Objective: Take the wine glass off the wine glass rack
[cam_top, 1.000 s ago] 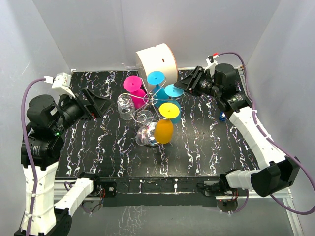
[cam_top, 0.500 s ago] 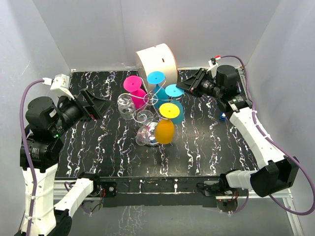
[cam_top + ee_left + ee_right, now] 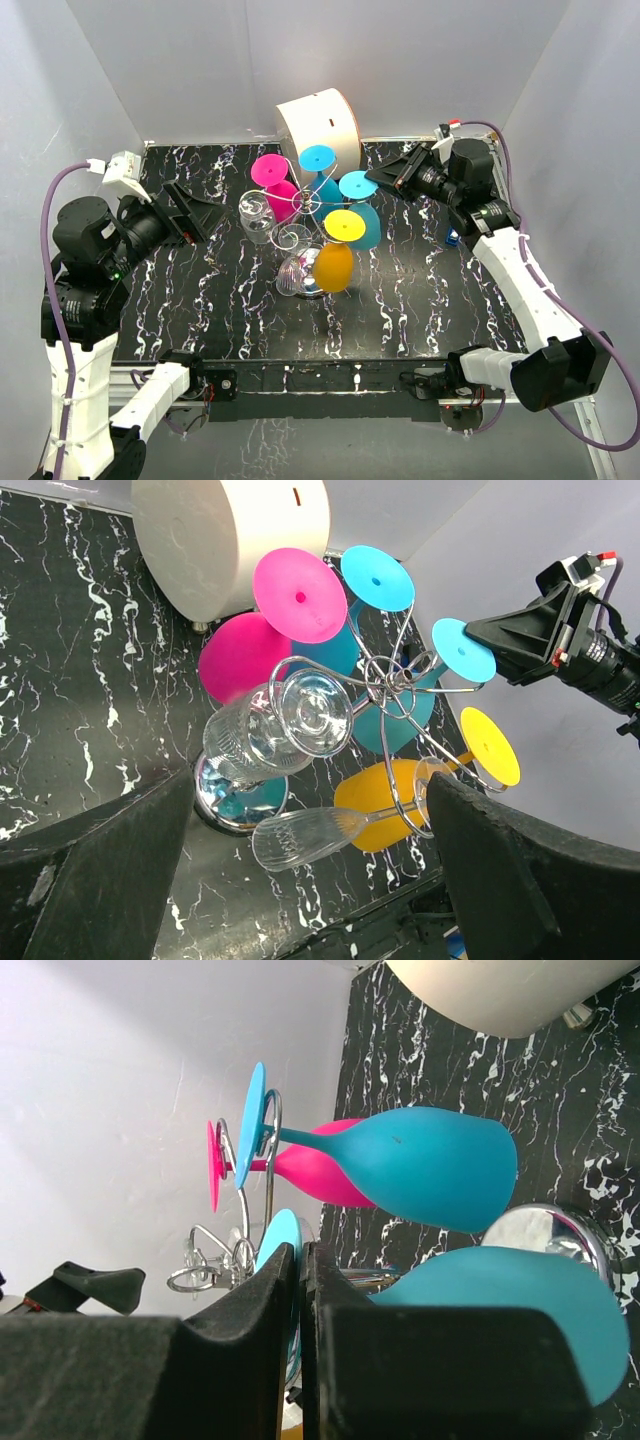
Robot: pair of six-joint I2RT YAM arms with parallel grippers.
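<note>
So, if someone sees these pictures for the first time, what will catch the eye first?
Probably the bright glasses hanging upside down on the silver wine glass rack in the middle of the black marbled table, such as the pink glass and the yellow glass. Next comes the right gripper, closed on the round foot of the cyan glass on the rack's right side. A large white drum sits behind the rack.

The right gripper [image 3: 301, 1260], at 6 o'clock, has its black fingers pressed almost together on the foot rim of the nearer teal wine glass [image 3: 520, 1310]. Toward 12 o'clock, a second teal wine glass [image 3: 430, 1165] and a pink wine glass [image 3: 300, 1175] hang sideways on the wine glass rack [image 3: 565, 1230].
</note>
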